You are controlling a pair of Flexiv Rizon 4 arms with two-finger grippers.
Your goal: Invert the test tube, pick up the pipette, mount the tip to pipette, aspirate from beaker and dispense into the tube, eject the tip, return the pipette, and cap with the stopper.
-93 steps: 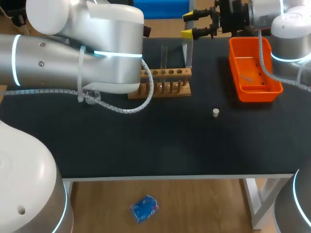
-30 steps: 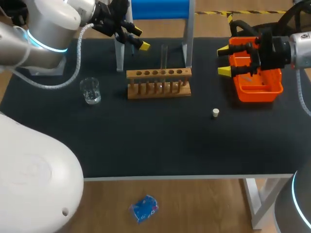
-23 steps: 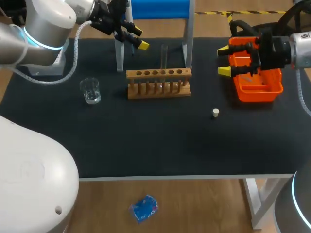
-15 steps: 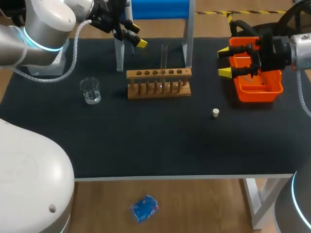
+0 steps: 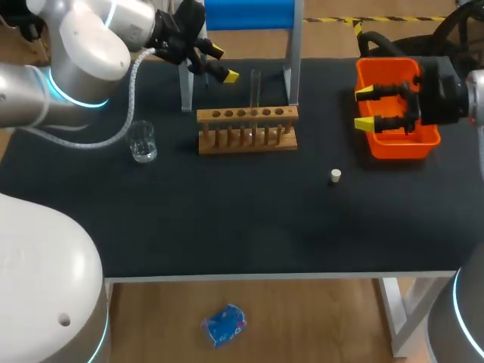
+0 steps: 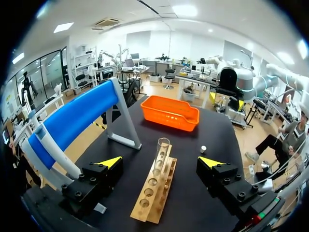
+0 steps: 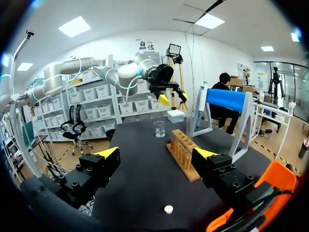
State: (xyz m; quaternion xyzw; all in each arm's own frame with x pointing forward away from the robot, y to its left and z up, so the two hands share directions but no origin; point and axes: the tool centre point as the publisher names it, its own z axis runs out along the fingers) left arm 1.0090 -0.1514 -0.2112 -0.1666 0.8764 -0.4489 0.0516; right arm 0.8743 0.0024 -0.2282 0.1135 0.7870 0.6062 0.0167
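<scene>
A clear test tube [image 5: 255,89] stands in the wooden rack [image 5: 247,128], open mouth up, also seen as test tube [image 6: 161,155] straight ahead of my left gripper [image 6: 160,162]. The left gripper [image 5: 224,63] hovers open and empty at the back, just left of the tube. The white pipette [image 6: 72,118] rests on its blue and grey stand [image 5: 185,83] behind the rack. A glass beaker [image 5: 141,141] sits left of the rack. The small white stopper [image 5: 336,176] lies on the mat. My right gripper [image 5: 364,107] hangs open and empty over the orange tray's left edge.
The orange tray [image 5: 393,140] sits at the back right. From the right wrist view, the rack [image 7: 182,152], beaker [image 7: 159,128] and stopper [image 7: 168,209] lie ahead of the right gripper [image 7: 156,153]. Bare black mat [image 5: 242,219] covers the front half of the table.
My right gripper has drawn back to the right, over the orange tray. The left arm has swung its elbow and its gripper shifted slightly toward the tube. Both stayed open.
</scene>
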